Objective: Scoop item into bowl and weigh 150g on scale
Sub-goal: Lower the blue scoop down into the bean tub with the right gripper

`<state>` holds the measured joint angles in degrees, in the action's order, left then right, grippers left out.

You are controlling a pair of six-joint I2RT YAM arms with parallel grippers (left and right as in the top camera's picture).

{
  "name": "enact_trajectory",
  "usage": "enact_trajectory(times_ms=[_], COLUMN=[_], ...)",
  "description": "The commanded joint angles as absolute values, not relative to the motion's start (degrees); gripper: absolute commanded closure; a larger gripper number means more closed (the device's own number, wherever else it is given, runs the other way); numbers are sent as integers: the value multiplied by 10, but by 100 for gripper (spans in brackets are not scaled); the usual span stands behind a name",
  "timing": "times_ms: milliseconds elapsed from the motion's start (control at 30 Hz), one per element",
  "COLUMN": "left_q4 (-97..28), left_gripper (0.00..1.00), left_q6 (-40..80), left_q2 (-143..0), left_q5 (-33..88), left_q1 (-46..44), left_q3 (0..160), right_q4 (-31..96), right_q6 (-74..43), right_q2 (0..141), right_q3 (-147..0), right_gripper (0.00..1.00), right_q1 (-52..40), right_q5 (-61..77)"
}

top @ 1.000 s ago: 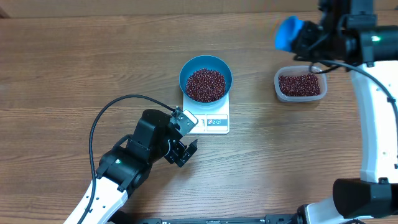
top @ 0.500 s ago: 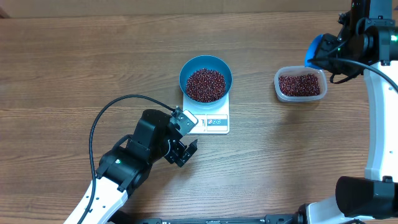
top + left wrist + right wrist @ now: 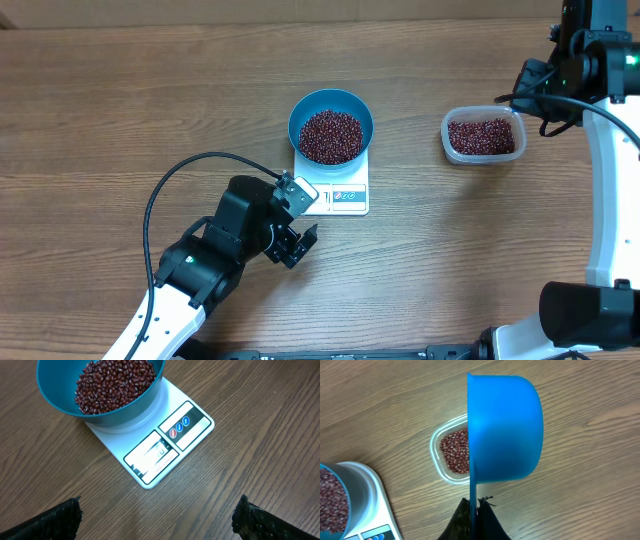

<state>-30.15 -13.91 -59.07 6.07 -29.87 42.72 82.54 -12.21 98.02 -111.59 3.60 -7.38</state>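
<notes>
A deep round bright blue bowl [image 3: 331, 103], well filled with tiny dark red-brown beans [image 3: 331, 136], is set on the small flat white digital scale [image 3: 345, 198]. Its reading cannot be made out, so topping-up may remain. A small blue handled scoop [image 3: 504, 430] is clenched in the right fingers [image 3: 490, 522]; the left fingers [image 3: 55, 522] are spread, released.

Scale [image 3: 150, 455] readout illegible; scoop [image 3: 505, 430] covers part of tub [image 3: 435, 455]; bowl [image 3: 120, 412] cropped at top.

The bowl [image 3: 331, 99] is bright blue, the beans [image 3: 331, 136] dark red-brown. The scale [image 3: 345, 197] is white with red and blue buttons [image 3: 179, 426]. The scoop [image 3: 505, 430] is blue, the table [image 3: 150, 100] brown wood-grain.
</notes>
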Motion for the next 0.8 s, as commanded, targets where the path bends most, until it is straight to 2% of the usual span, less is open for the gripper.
enact_trajectory(times_ms=[0, 300, 767], left_q4=[-300, -300, -300], left_gripper=[0, 0, 0], left_q6=[-142, -142, -142], left_q2=[-593, -593, -593], left_q5=[71, 71, 71], left_q1=[-295, -295, -295], left_q3=[425, 425, 425], right_q4=[834, 852, 871], right_q6=[-140, -169, -212], right_q2=[982, 984, 997], right_q3=[-1113, -1113, -1113], right_gripper=[96, 96, 96], right_q1=[13, -38, -51], right_q5=[-129, -201, -246])
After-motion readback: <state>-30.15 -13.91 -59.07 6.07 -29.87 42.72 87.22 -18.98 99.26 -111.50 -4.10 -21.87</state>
